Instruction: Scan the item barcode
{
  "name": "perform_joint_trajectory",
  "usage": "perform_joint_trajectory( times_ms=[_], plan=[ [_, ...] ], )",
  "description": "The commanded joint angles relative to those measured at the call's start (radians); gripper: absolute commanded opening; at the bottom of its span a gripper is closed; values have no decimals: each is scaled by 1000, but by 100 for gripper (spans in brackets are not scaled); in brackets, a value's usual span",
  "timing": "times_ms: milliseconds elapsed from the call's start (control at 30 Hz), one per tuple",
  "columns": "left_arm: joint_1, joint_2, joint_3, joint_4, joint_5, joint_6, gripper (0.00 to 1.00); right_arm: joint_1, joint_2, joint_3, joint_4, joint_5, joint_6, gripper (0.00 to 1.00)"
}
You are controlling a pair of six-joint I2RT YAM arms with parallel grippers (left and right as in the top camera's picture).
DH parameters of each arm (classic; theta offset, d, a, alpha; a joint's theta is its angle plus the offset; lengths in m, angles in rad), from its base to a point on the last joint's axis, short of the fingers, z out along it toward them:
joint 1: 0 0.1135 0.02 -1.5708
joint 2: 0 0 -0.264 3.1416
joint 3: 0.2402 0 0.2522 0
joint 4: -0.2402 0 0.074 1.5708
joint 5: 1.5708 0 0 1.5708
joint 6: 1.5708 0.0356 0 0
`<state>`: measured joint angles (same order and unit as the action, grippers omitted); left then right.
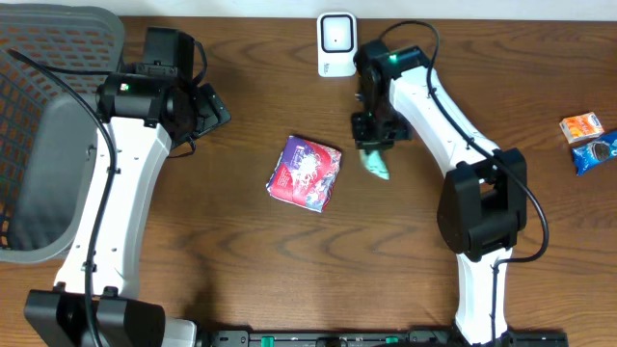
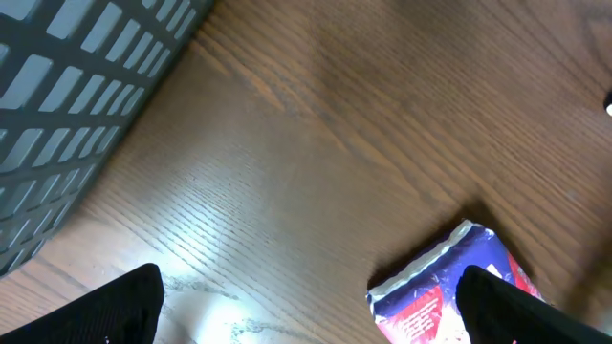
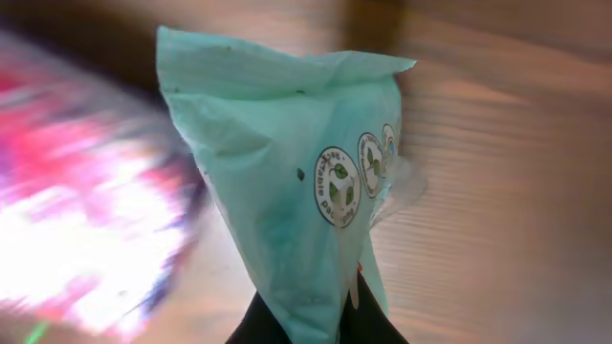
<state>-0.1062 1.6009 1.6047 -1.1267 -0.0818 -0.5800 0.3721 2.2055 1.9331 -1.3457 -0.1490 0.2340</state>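
We find the right claw (image 1: pixel 370 145) pressed together on one end of the mint-green packet (image 1: pixel 376 165). The packet hangs from it over the table (image 1: pixel 241 270), just right of the purple-and-pink packet (image 1: pixel 306 173), which lies flat near the centre. In the right wrist view, the dark fingertips (image 3: pixel 260 327) pinch the narrow end of the green packet, and its round printed seals face the camera. The white scanner (image 1: pixel 335 43) stands at the far edge of the table, near the right claw but apart from it. The left claw (image 1: pixel 214 108) is spread wide and grips nothing; it sits between the grey basket (image 1: pixel 48 58) and the purple-and-pink packet. An orange packet (image 1: pixel 583 126) and a blue packet (image 1: pixel 596 152) lie at the right edge
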Motion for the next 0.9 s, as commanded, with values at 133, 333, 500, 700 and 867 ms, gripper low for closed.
perform_joint_trajectory(
  times_ms=[133, 333, 500, 700, 867],
  plan=[
    [3, -1, 3, -6, -13, -9, 98, -97, -1, 27, -29, -748, -449, 1],
    [3, -1, 3, -6, -13, -8, 98, -192, 0, 26, -100, -868, -557, 1],
    [3, -1, 3, -6, -13, -8, 98, -230, 0, 26, -142, -879, -593, 1],
    [3, -1, 3, -6, -13, -8, 98, -234, 0, 26, -136, -846, -588, 1],
    [3, -1, 3, -6, -13, -8, 98, -225, -2, 31, -39, -553, -283, 1]
  ],
)
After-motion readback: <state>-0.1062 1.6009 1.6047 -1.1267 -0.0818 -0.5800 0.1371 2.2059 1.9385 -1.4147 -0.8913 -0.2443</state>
